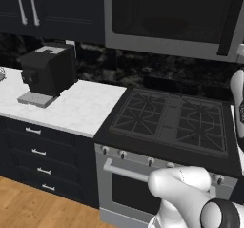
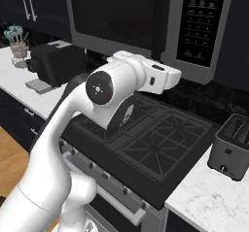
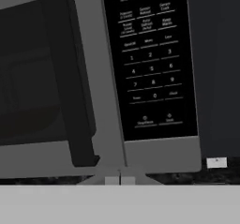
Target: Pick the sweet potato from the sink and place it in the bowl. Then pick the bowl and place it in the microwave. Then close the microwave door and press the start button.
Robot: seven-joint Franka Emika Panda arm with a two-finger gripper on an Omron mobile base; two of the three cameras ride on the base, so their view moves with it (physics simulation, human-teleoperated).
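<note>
1. Where the hand view looks along the tool (image 3: pixel 120 180), its two small finger tips stand pressed together at the bottom, narrow and holding nothing.
2. Just past them rises the wide, boxy dark-cased microwave (image 3: pixel 154 68), mounted above the black gas stove (image 2: pixel 155 143).
3. Its large grey-framed door with a dark glass window (image 3: pixel 42 78) is shut flush against the casing, a dark vertical handle (image 3: pixel 70 78) running down its right edge.
4. Right of the handle sits the black keypad panel (image 3: pixel 152 63), with number keys and two buttons in its lowest row.
5. Through the dark glass I cannot tell what sits inside.
6. On the white marble surface (image 1: pixel 71 108) left of the stove stands a black coffee machine (image 1: pixel 47 72).
7. On the right stretch of surface a dark grey toaster (image 2: pixel 231 146) stands.
</note>
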